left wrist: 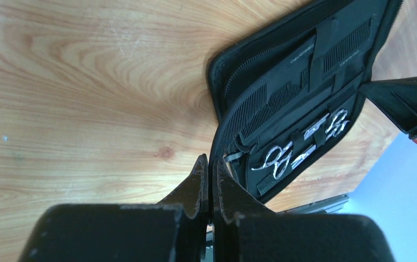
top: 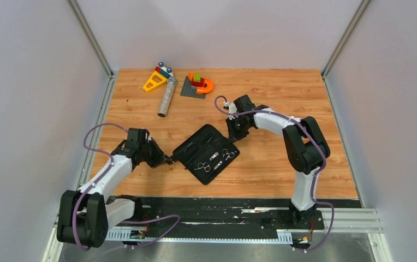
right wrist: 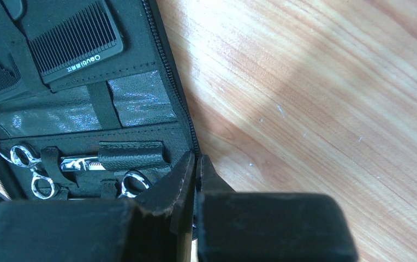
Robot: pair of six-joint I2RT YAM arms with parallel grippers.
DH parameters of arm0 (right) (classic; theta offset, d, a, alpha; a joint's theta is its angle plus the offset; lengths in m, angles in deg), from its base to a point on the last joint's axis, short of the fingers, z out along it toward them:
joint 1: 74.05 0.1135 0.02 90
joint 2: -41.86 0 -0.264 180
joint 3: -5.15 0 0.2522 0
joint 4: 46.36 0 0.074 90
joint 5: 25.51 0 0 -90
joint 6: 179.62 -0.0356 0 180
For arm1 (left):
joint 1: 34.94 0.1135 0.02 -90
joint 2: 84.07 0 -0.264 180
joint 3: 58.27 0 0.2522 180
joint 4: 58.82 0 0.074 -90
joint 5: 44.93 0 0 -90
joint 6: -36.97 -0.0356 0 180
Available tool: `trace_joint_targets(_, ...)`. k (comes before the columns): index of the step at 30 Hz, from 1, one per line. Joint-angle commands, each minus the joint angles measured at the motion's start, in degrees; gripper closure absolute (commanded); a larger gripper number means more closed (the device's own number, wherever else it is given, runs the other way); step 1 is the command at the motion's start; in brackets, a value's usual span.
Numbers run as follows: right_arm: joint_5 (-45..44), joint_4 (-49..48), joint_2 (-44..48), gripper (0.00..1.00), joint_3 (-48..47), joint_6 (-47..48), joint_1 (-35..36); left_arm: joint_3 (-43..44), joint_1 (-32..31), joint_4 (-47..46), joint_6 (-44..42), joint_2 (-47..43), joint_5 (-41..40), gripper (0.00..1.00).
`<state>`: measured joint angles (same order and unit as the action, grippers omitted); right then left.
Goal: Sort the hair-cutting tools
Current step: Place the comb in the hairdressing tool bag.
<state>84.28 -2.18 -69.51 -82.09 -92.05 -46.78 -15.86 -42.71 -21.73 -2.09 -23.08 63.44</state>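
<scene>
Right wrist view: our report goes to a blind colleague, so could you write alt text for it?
An open black zip case fills the left side, holding a black comb in an upper pocket and silver scissors strapped below. The right fingers, closed together, sit at the case's zipped edge in the foreground; wooden table lies to the right.

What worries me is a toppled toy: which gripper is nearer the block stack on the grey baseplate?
Right. The right gripper is at the black case's far-right edge, nearer the block stack; the left gripper, at its left corner, lies farther.
</scene>
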Motion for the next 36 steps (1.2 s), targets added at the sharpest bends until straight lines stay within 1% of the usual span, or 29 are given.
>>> trace_joint_targets(1,-2.8,0.5,-0.1,1.00,-0.1,2.3,2.0,3.8,0.1,0.0,-2.7,5.1,-3.2,1.00)
trace_joint_targets(8,-2.4,0.2,0.7,1.00,0.2,2.0,3.0,6.1,-1.4,-3.7,-1.7,10.1,-3.3,1.00)
trace_joint_targets(15,-1.1,-1.5,1.6,1.00,1.8,-1.1,5.0,7.4,-4.1,-8.3,0.0,15.8,-4.7,1.00)
trace_joint_targets(20,-1.0,-1.9,2.3,1.00,3.1,-1.7,6.8,7.6,-6.1,-12.3,1.8,19.0,-6.5,1.00)
trace_joint_targets(22,-1.0,-2.2,2.7,1.00,3.8,-1.7,7.4,8.4,-6.4,-12.6,1.4,20.1,-7.7,1.00)
trace_joint_targets(31,-0.9,-2.7,3.5,1.00,6.3,0.4,9.6,14.6,-6.8,-12.2,-5.2,24.2,-12.6,0.98)
trace_joint_targets(36,-0.8,-2.8,3.8,1.00,6.9,2.2,10.7,19.5,-6.8,-10.8,-11.8,27.9,-14.1,0.94)
